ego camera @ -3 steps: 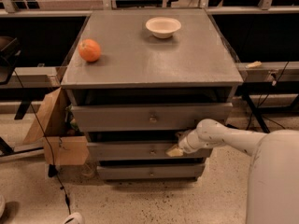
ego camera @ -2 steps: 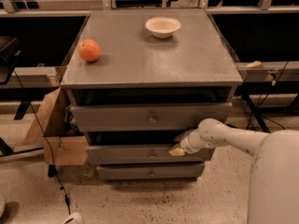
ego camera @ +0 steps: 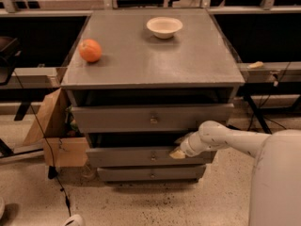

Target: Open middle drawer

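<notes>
The grey cabinet has three stacked drawers. The middle drawer (ego camera: 127, 157) has a plain grey front with a small round knob (ego camera: 153, 157) at its centre. It stands slightly out, with a dark gap above its front. My gripper (ego camera: 178, 153) is at the top edge of the middle drawer's front, right of the knob, touching or nearly touching it. My white arm (ego camera: 225, 140) reaches in from the lower right.
The top drawer (ego camera: 150, 118) stands slightly out and the slim bottom drawer (ego camera: 150, 174) sits below. An orange (ego camera: 90, 50) and a white bowl (ego camera: 164, 27) rest on the cabinet top (ego camera: 188, 60). A cardboard box (ego camera: 56, 135) and a cable (ego camera: 42, 131) are at the left.
</notes>
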Controlling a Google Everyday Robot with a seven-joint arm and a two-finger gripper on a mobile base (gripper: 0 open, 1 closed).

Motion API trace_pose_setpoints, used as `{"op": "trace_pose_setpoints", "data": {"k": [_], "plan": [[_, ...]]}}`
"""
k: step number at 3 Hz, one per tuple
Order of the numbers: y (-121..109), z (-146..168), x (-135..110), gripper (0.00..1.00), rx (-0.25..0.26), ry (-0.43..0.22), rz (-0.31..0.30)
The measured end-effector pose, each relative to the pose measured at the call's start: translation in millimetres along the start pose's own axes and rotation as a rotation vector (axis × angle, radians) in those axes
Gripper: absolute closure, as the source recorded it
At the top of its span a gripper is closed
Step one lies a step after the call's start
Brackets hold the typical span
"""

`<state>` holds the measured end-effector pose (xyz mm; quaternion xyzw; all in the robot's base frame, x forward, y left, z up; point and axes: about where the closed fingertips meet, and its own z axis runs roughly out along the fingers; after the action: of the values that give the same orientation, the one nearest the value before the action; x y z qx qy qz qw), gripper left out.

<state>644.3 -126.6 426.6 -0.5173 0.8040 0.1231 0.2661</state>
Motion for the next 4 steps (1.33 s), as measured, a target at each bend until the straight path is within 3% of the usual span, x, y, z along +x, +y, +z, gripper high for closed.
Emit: {"op": "trace_pose_setpoints", "data": {"k": [1,2,3,4], "plan": [[0,-1,0,0.67,0.000,0.000,0.000],[9,-6,3,0.36,-0.014,0.028,-0.009],[25,-8,10,0.13,-0.040,0.058,-0.016],[25,-10,9,0.00,-0.040,0.058,-0.016]]}}
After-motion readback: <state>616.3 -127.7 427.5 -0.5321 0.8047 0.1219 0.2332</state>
